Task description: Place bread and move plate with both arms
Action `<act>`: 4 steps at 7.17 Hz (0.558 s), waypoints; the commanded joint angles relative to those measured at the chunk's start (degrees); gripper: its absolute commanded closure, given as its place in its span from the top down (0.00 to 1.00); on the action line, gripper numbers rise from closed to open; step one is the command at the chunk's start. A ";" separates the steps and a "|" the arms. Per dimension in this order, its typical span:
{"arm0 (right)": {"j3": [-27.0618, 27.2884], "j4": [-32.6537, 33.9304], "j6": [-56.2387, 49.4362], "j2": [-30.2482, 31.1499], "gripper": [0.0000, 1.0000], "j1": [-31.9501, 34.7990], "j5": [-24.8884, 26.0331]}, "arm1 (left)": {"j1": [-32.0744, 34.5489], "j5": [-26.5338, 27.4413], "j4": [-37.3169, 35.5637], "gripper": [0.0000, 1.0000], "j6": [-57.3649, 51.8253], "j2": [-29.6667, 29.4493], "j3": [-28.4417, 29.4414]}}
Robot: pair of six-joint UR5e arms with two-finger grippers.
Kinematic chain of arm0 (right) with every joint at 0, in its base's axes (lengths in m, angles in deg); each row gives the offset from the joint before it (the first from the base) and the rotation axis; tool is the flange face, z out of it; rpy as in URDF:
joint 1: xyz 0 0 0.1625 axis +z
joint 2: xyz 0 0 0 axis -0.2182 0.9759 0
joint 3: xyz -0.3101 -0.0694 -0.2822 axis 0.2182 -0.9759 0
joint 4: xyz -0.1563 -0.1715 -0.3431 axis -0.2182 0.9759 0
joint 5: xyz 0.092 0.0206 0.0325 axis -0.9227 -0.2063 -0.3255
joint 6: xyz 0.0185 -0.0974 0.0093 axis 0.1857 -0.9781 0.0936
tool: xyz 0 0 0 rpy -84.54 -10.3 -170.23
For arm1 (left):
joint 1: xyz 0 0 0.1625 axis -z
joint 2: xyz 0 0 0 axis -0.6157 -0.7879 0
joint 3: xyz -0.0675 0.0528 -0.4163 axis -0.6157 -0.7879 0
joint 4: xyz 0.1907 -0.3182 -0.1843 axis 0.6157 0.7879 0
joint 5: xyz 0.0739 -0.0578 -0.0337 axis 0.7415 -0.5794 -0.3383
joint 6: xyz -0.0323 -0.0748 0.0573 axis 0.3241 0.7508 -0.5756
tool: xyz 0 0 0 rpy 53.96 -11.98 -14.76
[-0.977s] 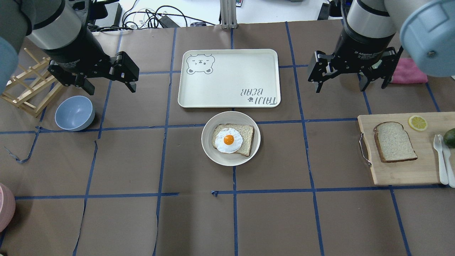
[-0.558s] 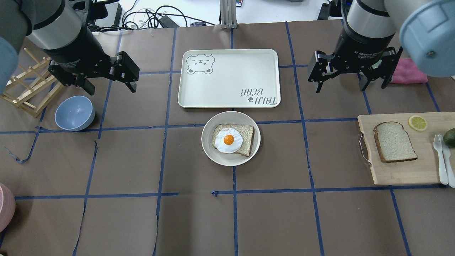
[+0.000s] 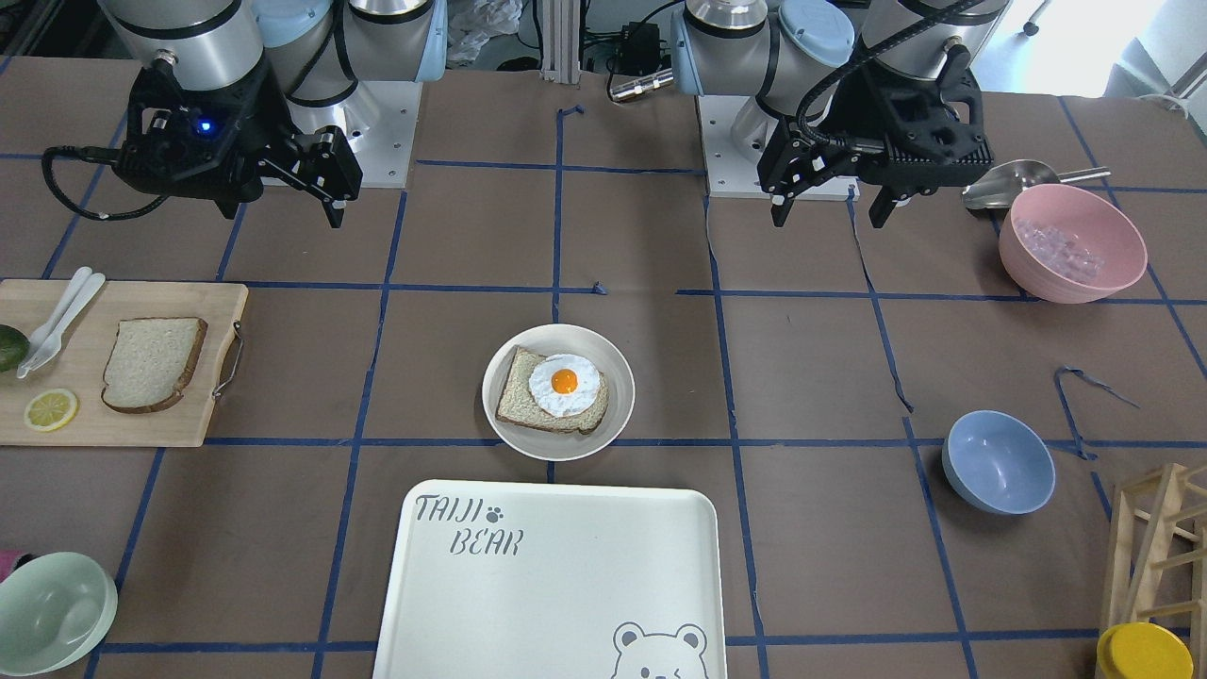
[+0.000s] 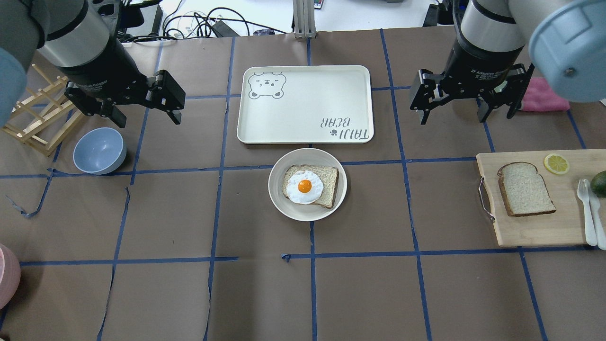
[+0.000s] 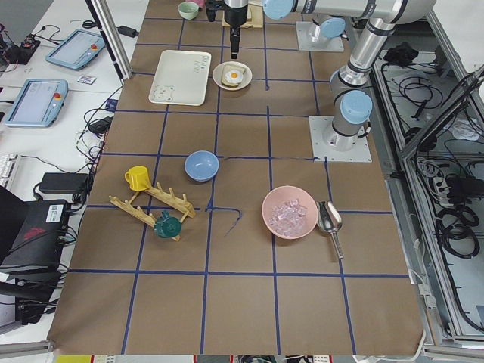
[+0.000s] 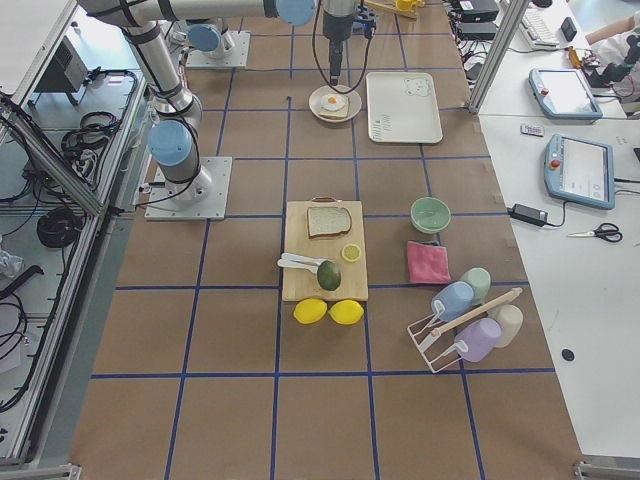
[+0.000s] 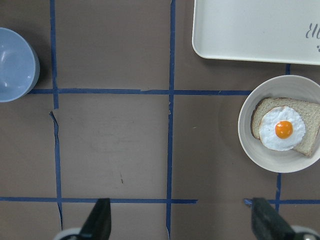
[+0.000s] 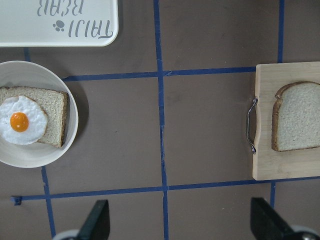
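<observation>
The plain bread [image 4: 525, 189] lies flat on a wooden cutting board at the right; it also shows in the front view [image 3: 151, 363] and the right wrist view [image 8: 297, 116]. The round off-white plate [image 4: 277, 180] sits at the table's middle and holds an egg-topped slice; it also shows in the front view [image 3: 495, 396] and in both wrist views [image 7: 247, 135] [image 8: 30, 157]. My left gripper [image 4: 148, 119] is open and empty, high above the table, left of the plate. My right gripper [image 4: 466, 118] is open and empty, high, behind the board.
A white bear-print tray [image 4: 305, 104] lies just behind the plate. A blue bowl [image 4: 99, 150] and a wooden rack [image 4: 38, 123] are at the left. The cutting board [image 4: 539, 227] also carries a lemon slice, an avocado and white cutlery. A pink bowl [image 3: 1070, 245] stands near the robot's left base.
Both grippers have shifted only very slightly. Nothing on the table has moved.
</observation>
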 commanded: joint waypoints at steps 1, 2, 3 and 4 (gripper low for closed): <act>0.10 -0.03 0.47 -0.12 1.00 -0.12 -0.07 | -0.01 0.05 -0.42 1.00 0.02 0.06 -0.18; 0.10 -0.12 0.31 -0.12 1.00 -0.29 -0.07 | -0.10 0.05 -0.51 1.00 0.02 0.06 -0.27; 0.18 -0.12 0.13 -0.64 1.00 -1.42 -0.41 | -0.10 0.05 -1.12 1.00 0.02 0.06 -0.27; 0.18 -0.73 0.39 -1.69 1.00 -3.35 -0.68 | -0.10 -0.04 -1.47 1.00 0.02 0.06 -0.35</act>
